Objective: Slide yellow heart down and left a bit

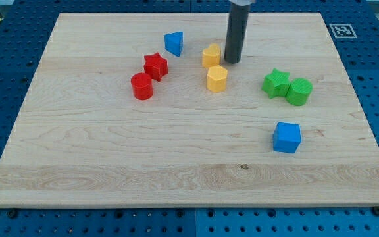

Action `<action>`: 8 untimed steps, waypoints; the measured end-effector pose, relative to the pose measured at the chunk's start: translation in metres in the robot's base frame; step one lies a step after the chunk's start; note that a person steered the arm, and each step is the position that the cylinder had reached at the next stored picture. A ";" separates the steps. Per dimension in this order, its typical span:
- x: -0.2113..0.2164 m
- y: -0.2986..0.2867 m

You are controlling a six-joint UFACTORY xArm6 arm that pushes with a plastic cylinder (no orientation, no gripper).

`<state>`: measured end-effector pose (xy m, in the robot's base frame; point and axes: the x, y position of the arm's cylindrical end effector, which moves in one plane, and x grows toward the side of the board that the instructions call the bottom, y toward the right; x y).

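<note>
The yellow heart (211, 55) lies on the wooden board (110, 164) near the view's top, just right of centre. A second yellow block, a hexagon (216, 78), lies right below it, close to it. My tip (232, 61) is down on the board just to the right of the yellow heart, touching it or nearly so, and above and right of the yellow hexagon. The dark rod rises straight up out of the view's top edge.
A blue triangle (174, 43) lies left of the heart. A red star (155, 66) and a red cylinder (141, 86) lie further left and lower. A green star (276, 83) and a green cylinder (299, 91) sit at the right, with a blue cube (286, 137) below them.
</note>
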<state>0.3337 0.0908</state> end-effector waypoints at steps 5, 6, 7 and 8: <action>-0.009 -0.021; -0.006 -0.021; 0.005 -0.026; 0.016 -0.029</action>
